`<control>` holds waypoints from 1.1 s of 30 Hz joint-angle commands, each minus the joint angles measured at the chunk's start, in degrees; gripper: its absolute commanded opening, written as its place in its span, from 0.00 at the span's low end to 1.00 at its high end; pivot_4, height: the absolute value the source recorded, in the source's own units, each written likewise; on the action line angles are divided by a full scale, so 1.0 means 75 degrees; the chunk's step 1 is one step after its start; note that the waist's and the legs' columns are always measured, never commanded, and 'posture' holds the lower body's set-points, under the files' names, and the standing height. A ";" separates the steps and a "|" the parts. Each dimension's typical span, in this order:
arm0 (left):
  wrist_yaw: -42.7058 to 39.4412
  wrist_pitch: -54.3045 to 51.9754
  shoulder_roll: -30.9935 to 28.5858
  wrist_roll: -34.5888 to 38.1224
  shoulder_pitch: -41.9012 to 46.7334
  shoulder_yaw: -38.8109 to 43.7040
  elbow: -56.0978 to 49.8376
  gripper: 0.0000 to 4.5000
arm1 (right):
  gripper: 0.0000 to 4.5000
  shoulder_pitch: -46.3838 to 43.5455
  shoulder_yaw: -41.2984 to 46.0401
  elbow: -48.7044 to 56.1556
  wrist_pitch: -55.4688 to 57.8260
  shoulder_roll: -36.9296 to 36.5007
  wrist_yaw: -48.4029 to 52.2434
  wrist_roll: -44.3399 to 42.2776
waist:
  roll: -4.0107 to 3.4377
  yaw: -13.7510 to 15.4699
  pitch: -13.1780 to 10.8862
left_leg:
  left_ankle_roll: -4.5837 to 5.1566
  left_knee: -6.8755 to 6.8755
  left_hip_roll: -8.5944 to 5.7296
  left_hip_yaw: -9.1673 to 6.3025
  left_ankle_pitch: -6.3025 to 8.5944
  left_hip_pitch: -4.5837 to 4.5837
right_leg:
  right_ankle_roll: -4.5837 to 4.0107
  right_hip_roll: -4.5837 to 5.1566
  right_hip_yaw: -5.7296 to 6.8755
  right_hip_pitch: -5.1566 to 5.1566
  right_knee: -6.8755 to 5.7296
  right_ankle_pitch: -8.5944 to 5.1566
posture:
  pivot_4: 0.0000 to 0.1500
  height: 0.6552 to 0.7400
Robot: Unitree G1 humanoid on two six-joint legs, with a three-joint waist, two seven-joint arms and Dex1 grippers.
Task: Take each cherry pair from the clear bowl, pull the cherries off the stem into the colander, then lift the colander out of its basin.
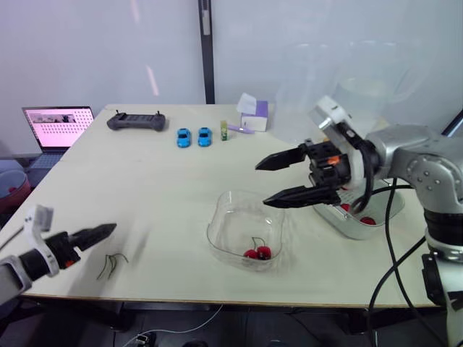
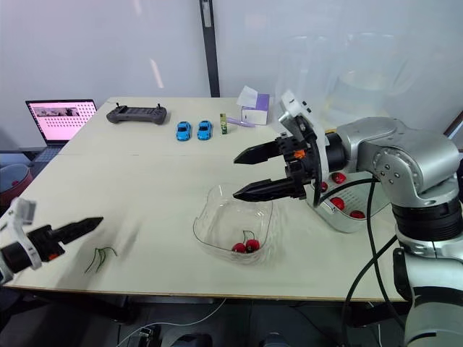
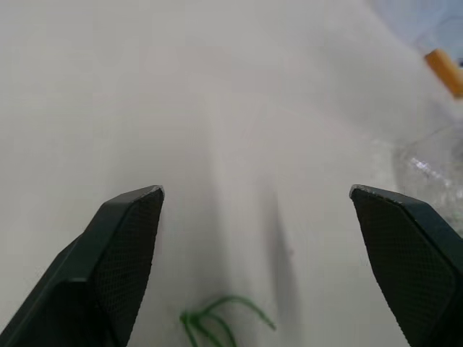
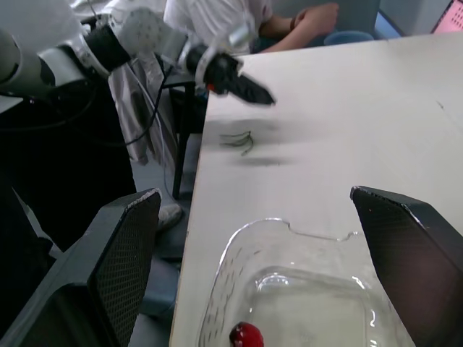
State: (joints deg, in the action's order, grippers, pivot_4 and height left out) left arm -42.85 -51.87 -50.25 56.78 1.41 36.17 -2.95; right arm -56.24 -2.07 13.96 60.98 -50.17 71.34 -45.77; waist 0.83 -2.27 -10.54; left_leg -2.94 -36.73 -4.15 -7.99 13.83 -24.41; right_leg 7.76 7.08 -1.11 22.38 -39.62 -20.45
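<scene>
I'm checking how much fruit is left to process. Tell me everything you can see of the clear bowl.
The clear bowl is a see-through, plastic-looking dish, roughly square with rounded corners and a notched rim. It stands upright on the pale table, near the front edge. One cherry pair, red on joined stems, lies against its near wall. The right gripper hangs open above its far rim, touching nothing.
</scene>
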 commanded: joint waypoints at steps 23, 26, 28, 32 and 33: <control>-0.2919 0.1857 -0.1194 -0.0822 0.1052 -0.1506 -0.2904 0.99 | 1.00 -0.2573 -0.4556 -0.0032 0.0931 0.0179 0.0100 0.2853 | -0.0010 -0.0221 -0.0001 | -0.0019 0.0064 0.0010 0.0018 -0.0014 0.0020 | -0.0006 -0.0013 -0.0012 0.0011 0.0013 0.0004 | 1.00 1.00; -0.2900 0.1982 -0.1101 -0.0921 0.0850 -0.1483 -0.2998 0.99 | 1.00 -0.2920 -0.5411 0.0059 0.1060 0.0436 0.0229 0.3202 | -0.0010 -0.0220 -0.0001 | -0.0022 0.0074 0.0014 0.0001 -0.0015 0.0008 | -0.0008 -0.0022 -0.0008 0.0030 0.0008 0.0005 | 1.00 1.00; -0.2811 0.2035 -0.1037 -0.1015 0.0685 -0.1418 -0.3062 0.99 | 1.00 -0.2901 -0.5648 0.0069 0.1248 0.0766 -0.0110 0.3396 | -0.0009 -0.0226 -0.0001 | -0.0022 0.0072 0.0010 0.0001 -0.0015 -0.0003 | -0.0007 -0.0015 -0.0007 0.0038 0.0009 0.0005 | 1.00 1.00; -0.2688 0.2065 -0.0951 -0.1041 0.0379 -0.1215 -0.3189 0.99 | 1.00 -0.2638 -0.6276 0.0398 0.1189 0.0786 -0.0386 0.3862 | -0.0010 -0.0225 -0.0001 | -0.0024 0.0069 0.0009 -0.0001 -0.0016 -0.0002 | -0.0007 -0.0012 -0.0007 0.0039 0.0007 0.0005 | 1.00 1.00; -0.2642 0.2044 -0.0938 -0.1011 0.0338 -0.1177 -0.3235 0.99 | 1.00 -0.2574 -0.6376 0.0426 0.1165 0.0791 -0.0437 0.3949 | -0.0009 -0.0222 -0.0001 | -0.0025 0.0068 0.0009 -0.0001 -0.0017 -0.0002 | -0.0008 -0.0012 -0.0007 0.0039 0.0006 0.0005 | 1.00 1.00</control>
State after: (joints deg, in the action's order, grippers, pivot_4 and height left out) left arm -63.21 -37.19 -57.19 48.89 3.99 24.60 -25.65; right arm -75.18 -49.51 15.71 70.02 -43.91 68.79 -17.84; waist 0.76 -3.94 -10.55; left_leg -3.14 -36.22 -4.08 -8.00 13.70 -24.42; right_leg 7.70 6.98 -1.17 22.66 -39.57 -20.42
